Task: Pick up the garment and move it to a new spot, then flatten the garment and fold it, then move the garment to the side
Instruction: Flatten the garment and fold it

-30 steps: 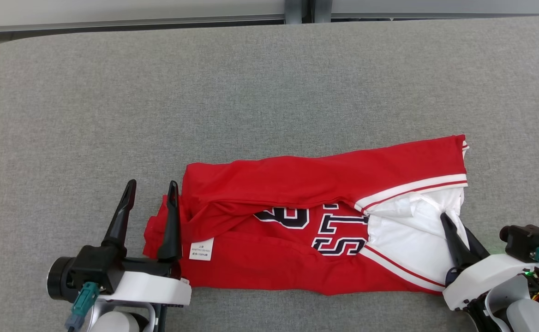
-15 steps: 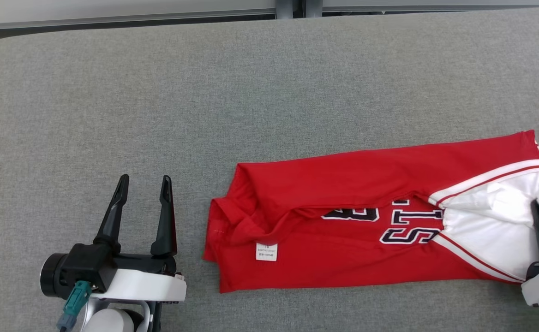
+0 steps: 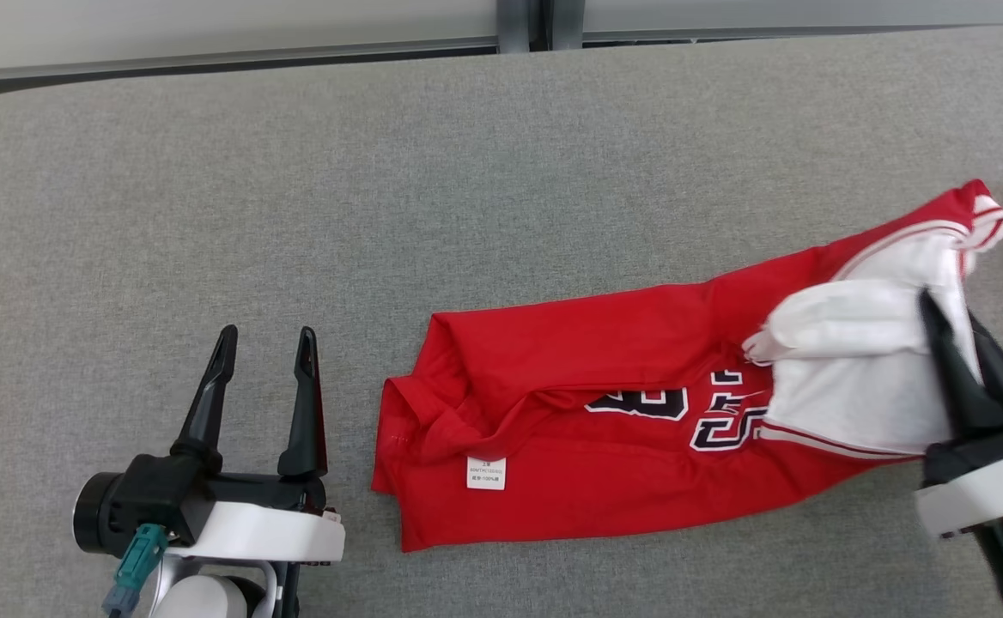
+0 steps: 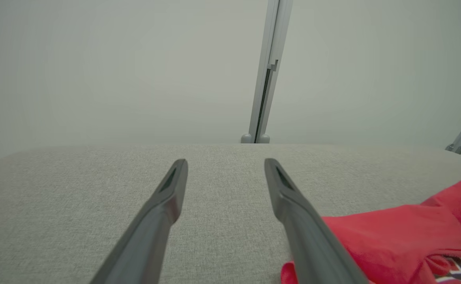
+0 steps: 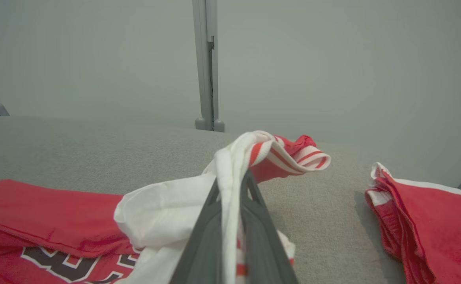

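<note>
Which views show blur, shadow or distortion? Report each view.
Head view: even light, soft shadow beside the lifted garment; left wrist view: table edge bows, left gripper blurs near the lens; right wrist view: right gripper soft close up.

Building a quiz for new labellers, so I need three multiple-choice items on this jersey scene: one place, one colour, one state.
1. Where is the left gripper relative to the red basketball jersey? A on its label; B beside it, apart, over the grey fabric table; C under it.
2. What colour cloth does the right gripper pinch? A white; B black; C grey.
3. The left gripper's jaws are: A shut on the jersey; B shut, empty; C open, empty.
Answers: 1 B, bare table shows between them; 2 A, the jersey's white panel runs through its grip; 3 C, the jaws stand wide, nothing between.
</note>
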